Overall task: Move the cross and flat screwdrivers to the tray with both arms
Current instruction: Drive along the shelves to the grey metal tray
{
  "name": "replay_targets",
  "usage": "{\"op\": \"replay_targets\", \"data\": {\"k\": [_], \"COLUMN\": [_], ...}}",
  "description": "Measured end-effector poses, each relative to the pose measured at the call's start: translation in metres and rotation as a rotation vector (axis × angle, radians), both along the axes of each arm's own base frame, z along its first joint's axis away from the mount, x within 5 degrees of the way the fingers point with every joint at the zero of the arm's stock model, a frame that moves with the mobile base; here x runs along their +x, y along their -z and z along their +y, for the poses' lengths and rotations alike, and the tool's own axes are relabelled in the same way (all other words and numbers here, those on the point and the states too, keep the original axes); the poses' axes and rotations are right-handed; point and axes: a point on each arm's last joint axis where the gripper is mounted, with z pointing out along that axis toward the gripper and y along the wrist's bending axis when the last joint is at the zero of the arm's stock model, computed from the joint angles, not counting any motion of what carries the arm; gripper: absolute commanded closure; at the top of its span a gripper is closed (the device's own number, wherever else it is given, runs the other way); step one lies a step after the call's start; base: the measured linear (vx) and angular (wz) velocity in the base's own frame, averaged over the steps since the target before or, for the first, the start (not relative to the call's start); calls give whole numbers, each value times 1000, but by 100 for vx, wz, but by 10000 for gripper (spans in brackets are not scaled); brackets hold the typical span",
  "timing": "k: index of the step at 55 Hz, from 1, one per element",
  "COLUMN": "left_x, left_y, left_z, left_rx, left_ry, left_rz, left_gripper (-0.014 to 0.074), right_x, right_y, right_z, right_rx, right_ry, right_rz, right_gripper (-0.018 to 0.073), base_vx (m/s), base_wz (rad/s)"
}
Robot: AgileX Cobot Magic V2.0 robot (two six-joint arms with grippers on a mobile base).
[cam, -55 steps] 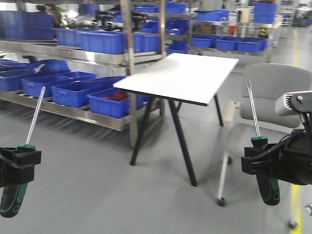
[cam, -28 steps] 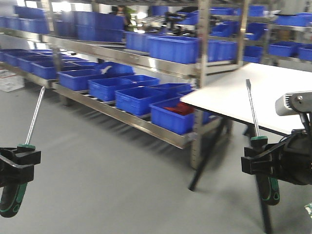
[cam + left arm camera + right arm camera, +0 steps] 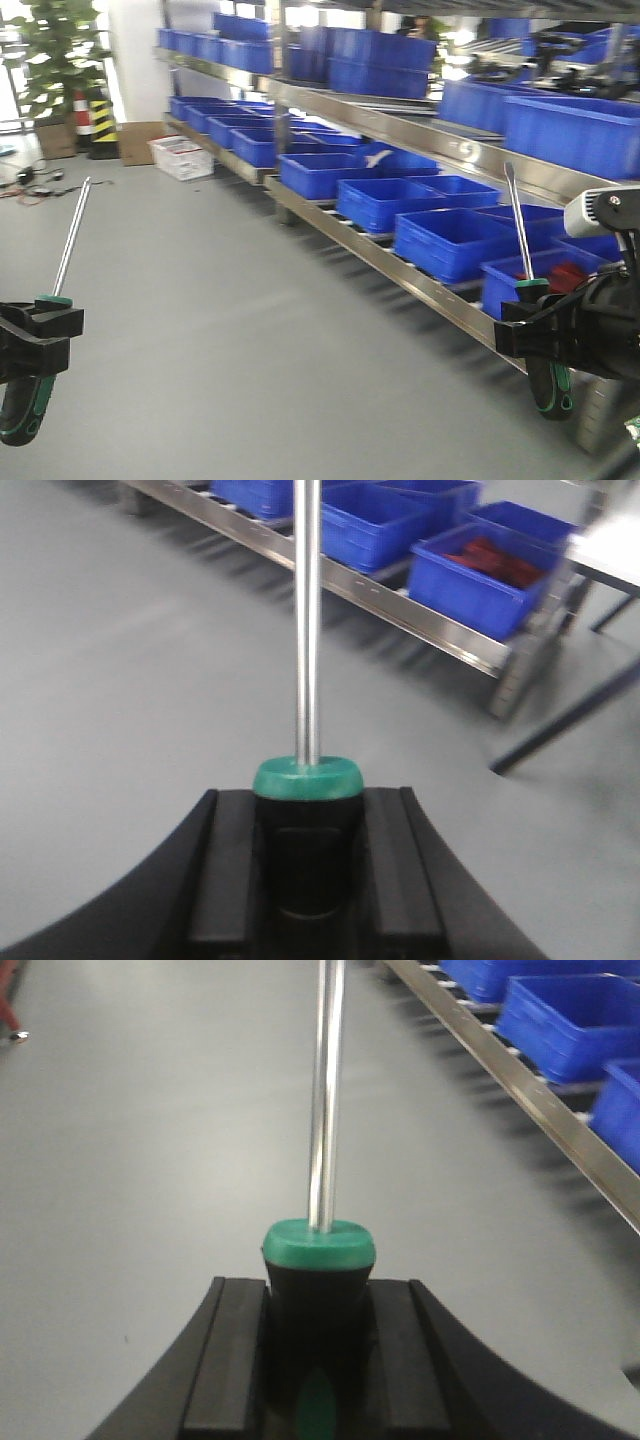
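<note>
1. The long steel rack loaded with blue bins runs along the right side. The right screwdriver stands shaft-up near the rack's line in the front view. In my judgement, a turn of the base toward the rack could knock the shaft on a rail and twist the tool in its grip.
2. The grey floor lies under both tools with nothing beneath to catch them. A slip would mean a drop, and the tool would likely roll under the rack.
3. The right end effector is clamped on its screwdriver's black handle just below the green collar. The left end effector is clamped the same way on the left screwdriver. Each hold sits high on the handle with the long shaft above, so a jolt could tip a tool sideways.
4. The tray is not in view, so the approach for setting down cannot be judged. Both screwdrivers are in the air, well apart.
5. A white tabletop on dark legs shows at the right edge of the left wrist view, beside the rack's end.
6. At the far left stand a potted plant, a white crate and a yellow-black striped post. All are well apart from the arms, and nothing lies between the end effectors.
</note>
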Motion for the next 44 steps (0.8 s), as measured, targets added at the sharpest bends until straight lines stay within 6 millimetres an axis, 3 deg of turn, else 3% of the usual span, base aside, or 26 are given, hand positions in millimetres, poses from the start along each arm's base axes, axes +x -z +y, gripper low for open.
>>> {"op": "replay_targets", "data": {"k": [44], "left_x": [0], "left_y": [0], "left_z": [0], "left_rx": [0], "left_ry": [0], "left_rz": [0], "left_gripper": [594], "right_x": [0], "right_y": [0], "right_z": [0], "right_rx": [1], "right_ry": [0], "right_rz": [0], "right_gripper": [567], "base_vx": [64], "base_wz": [44]}}
